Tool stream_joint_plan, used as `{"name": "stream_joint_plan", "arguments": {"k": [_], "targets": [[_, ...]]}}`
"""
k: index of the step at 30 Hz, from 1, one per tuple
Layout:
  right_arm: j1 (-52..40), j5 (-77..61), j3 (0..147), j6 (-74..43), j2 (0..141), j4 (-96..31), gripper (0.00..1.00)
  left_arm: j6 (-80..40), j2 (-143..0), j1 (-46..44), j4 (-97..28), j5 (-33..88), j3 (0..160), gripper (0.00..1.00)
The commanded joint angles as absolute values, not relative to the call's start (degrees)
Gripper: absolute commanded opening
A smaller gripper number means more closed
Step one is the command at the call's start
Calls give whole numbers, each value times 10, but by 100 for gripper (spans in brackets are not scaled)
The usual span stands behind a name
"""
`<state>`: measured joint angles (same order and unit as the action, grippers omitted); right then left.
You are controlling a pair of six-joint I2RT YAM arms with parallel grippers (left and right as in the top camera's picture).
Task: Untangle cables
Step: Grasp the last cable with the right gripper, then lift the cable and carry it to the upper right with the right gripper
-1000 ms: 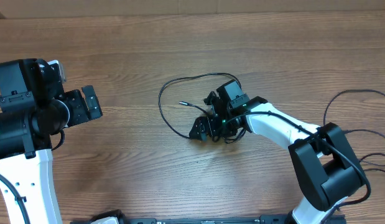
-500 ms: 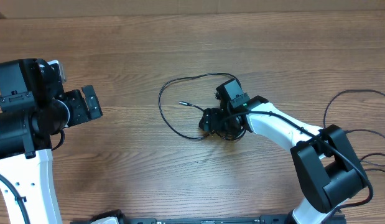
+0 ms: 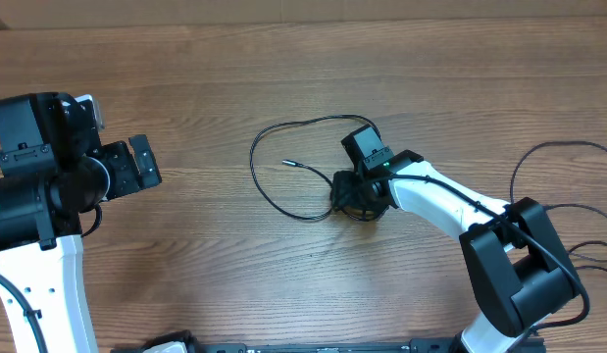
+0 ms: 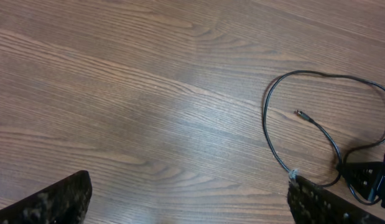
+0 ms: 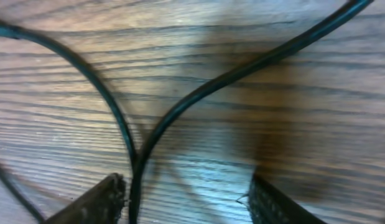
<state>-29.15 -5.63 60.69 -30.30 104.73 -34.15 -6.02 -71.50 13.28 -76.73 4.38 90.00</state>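
1. The wooden desk [image 3: 234, 78] fills the overhead view and carries everything else.
2. The left arm [image 3: 38, 196] stands at the desk's left edge, well apart from the middle. The left fingers [image 4: 52, 199] are released and spread wide. In the left wrist view only bare wood lies between them.
3. The right arm [image 3: 450, 201] reaches in from the lower right to mid-desk. The right fingers [image 5: 102, 200] are lowered over the cables [image 5: 229, 78], parted rather than clenched. In the right wrist view two strands meet and run down inside the gap, just beside one finger.
4. The cables are thin black cords lying at the middle of the desk. A wide loop swings out to the left of the right fingers, and a small bunch sits under them.
5. A small plug [image 3: 285, 163] ends one cord. It lies inside the loop, apart from the loop's strand.
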Motion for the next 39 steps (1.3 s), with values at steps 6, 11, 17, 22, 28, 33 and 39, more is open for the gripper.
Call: {"name": "stream_joint_plan", "arguments": {"k": [6, 11, 17, 22, 28, 33, 39], "targets": [[-338, 56, 592, -295, 1065, -363, 60, -60, -709, 136, -766, 40, 905, 100], [-355, 66, 592, -296, 1065, -365, 60, -60, -709, 136, -766, 40, 905, 100], [-357, 66, 592, -295, 1065, -364, 58, -60, -709, 136, -766, 41, 905, 100], [-357, 66, 592, -295, 1065, -368, 44, -60, -709, 136, -766, 41, 905, 100], [-357, 66, 592, -269, 1065, -367, 22, -60, -709, 136, -766, 40, 905, 100], [-357, 65, 592, -269, 1065, -364, 4, -60, -709, 136, -766, 41, 905, 100], [-341, 66, 625, -265, 1065, -376, 4, -60, -709, 136, -766, 40, 905, 100]]}}
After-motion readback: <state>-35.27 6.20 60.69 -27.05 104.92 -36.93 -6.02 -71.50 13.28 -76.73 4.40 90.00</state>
